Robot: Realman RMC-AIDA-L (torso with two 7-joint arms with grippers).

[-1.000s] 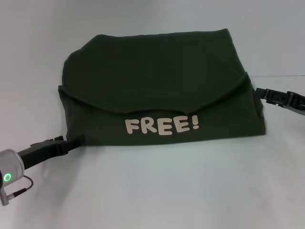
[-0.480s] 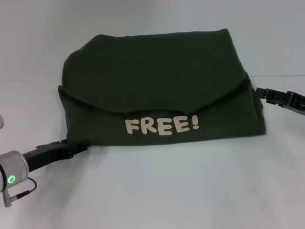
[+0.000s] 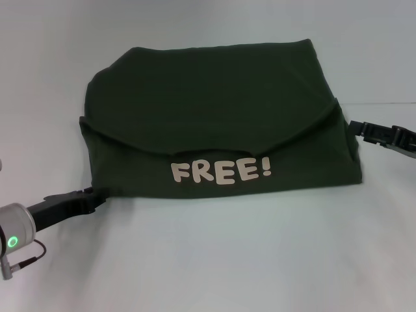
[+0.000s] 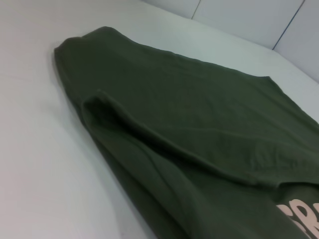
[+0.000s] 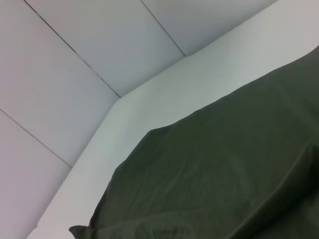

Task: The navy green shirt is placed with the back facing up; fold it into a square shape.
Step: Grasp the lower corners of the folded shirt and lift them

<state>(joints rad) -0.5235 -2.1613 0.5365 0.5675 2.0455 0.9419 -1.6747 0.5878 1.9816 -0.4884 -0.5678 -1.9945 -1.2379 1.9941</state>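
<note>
1. White, matte table surface (image 3: 214, 260) fills the head view, with nothing else lying on it around the garment; pale wall panels (image 5: 75, 89) with thin dark seams stand behind the table in the right wrist view.
2. Lying in the middle of the table is the navy green shirt (image 3: 214, 117), already folded into a roughly square packet, its far edge fairly straight and its far left corner slanted.
3. A curved flap of the shirt overlaps the near panel, and below that flap the cream lettering "FREE!" (image 3: 221, 171) shows, so the shirt is not plain.
4. The left gripper (image 3: 96, 194) sits at the shirt's near left corner, its black tip touching or just at the hem; whether its fingers pinch fabric or stand apart cannot be told.
5. The right gripper (image 3: 356, 125) lies level with the shirt's right edge, its tip just beside the fold there; its finger state cannot be told either.
6. From the left wrist view, the shirt (image 4: 199, 149) shows a soft ridge where layers overlap, and the table lies bare beside it.
</note>
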